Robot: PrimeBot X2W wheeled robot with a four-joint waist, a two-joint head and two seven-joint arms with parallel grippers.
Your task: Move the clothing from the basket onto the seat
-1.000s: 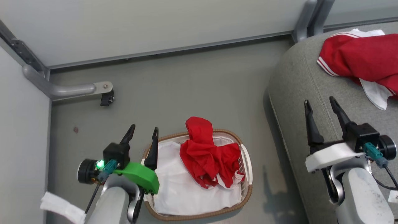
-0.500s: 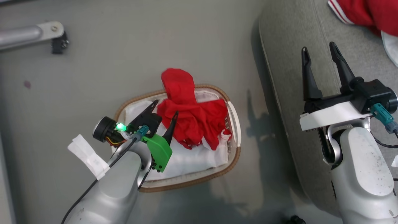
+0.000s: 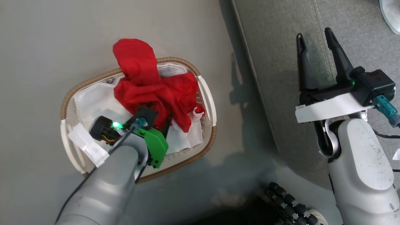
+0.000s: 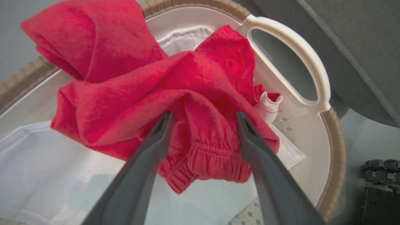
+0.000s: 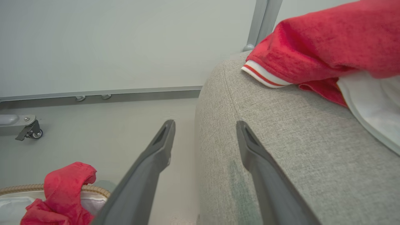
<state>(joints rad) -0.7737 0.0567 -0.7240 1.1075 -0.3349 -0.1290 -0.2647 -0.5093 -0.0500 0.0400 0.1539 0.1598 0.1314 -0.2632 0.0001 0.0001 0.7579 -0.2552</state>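
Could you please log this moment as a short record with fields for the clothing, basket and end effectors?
basket: on the floor, beside the seat
first garment: red, crumpled in the basket, one fold over its rim
second garment: red, striped cuff, on the seat
left end effector: open, fingers straddling the first garment
right end effector: open, empty, above the seat edge
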